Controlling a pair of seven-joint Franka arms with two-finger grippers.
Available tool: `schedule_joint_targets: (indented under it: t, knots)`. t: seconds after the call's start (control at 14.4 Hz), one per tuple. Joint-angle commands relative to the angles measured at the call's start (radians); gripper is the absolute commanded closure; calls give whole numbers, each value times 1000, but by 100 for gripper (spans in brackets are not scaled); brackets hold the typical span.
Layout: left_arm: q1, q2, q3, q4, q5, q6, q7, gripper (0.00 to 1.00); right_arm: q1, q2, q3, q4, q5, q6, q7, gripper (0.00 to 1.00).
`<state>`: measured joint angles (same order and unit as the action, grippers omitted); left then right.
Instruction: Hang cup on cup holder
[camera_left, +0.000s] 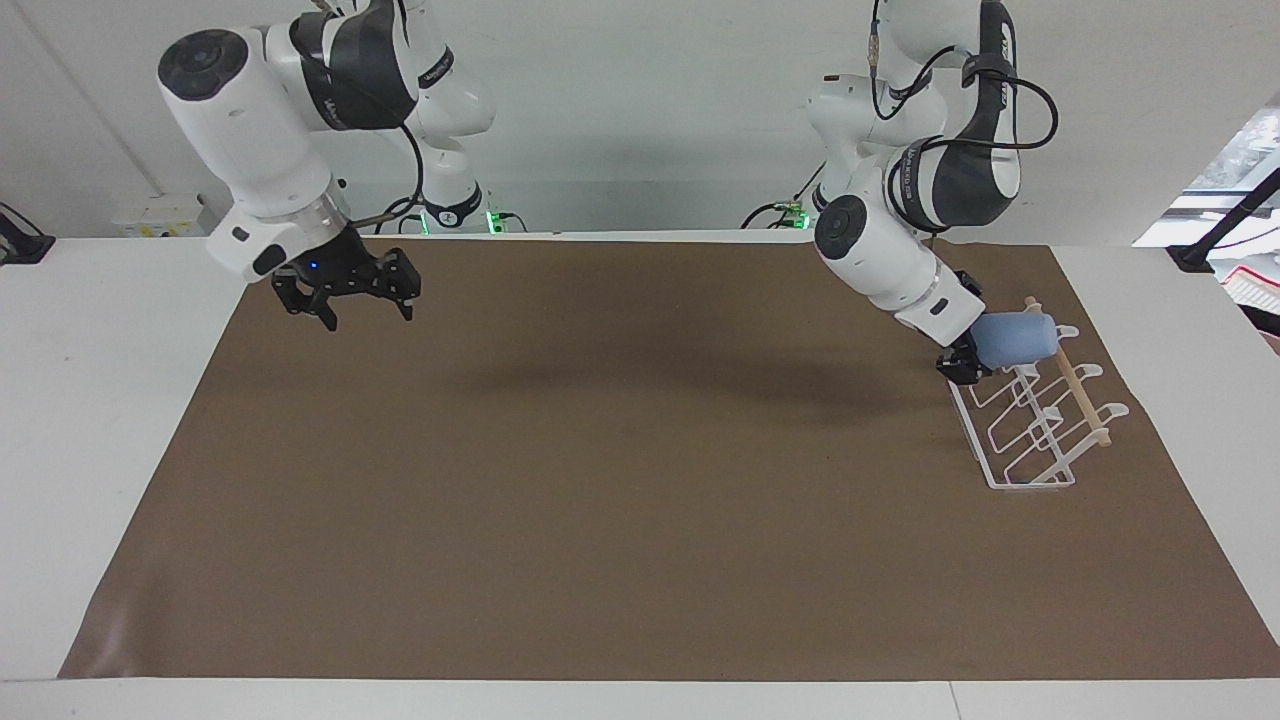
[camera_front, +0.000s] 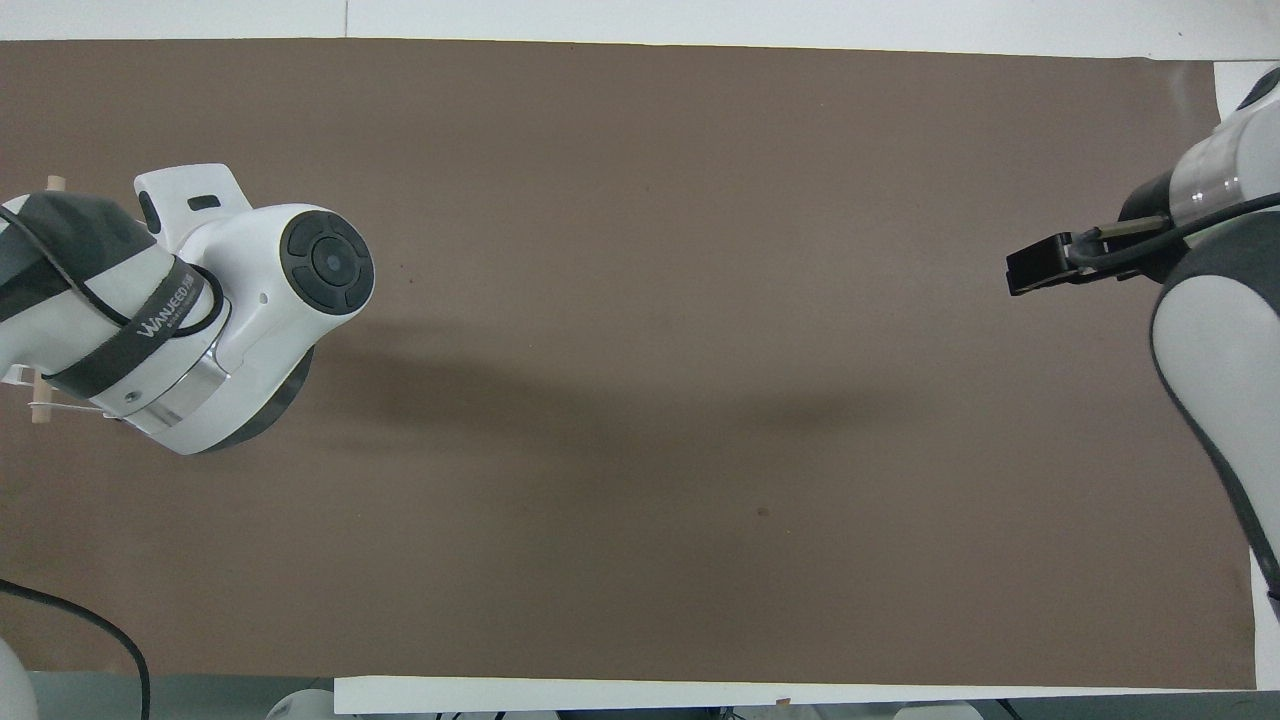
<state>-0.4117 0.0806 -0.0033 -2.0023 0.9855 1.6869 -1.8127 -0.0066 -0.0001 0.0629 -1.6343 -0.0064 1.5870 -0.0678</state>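
Facing view: left tool (camera_left: 968, 362) grips smooth tapered cup (camera_left: 1013, 340) over wire cup holder (camera_left: 1030, 420).

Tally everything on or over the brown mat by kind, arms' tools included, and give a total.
Light-blue plastic cups: 1, held in the left tool at the rack
White wire cup racks with a wooden rod: 1
Two-finger tools: 2, the right tool moving over the mat's right-arm end
Total: 4
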Motion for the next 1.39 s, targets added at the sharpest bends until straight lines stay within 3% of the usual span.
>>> schedule_joint_targets:
  t: [0.0,0.21,0.35,0.42,0.77,0.9,1.32]
  knots:
    - [27,36,-6,-21,167,-12,-39,100,-3,3,9,102,-73,-110,23,1]
    - [65,138,-4,29,345,-16,-98,100,-54,-4,-3,93,-75,-113,16,1]
    - [77,238,-3,137,380,-56,-105,100,-44,-11,3,87,-72,-116,23,1]
    - [83,252,-3,145,396,-55,-105,100,-52,-11,3,86,-72,-114,22,1]
    - [96,261,-4,87,410,-61,-146,100,-44,-6,-12,93,-76,-140,19,1]
    - [93,261,-4,70,410,-64,-155,100,-1,-9,-54,88,-76,-142,20,1]
    - [88,271,-6,37,410,-53,-264,100,7,-31,-54,56,-75,-176,20,1]
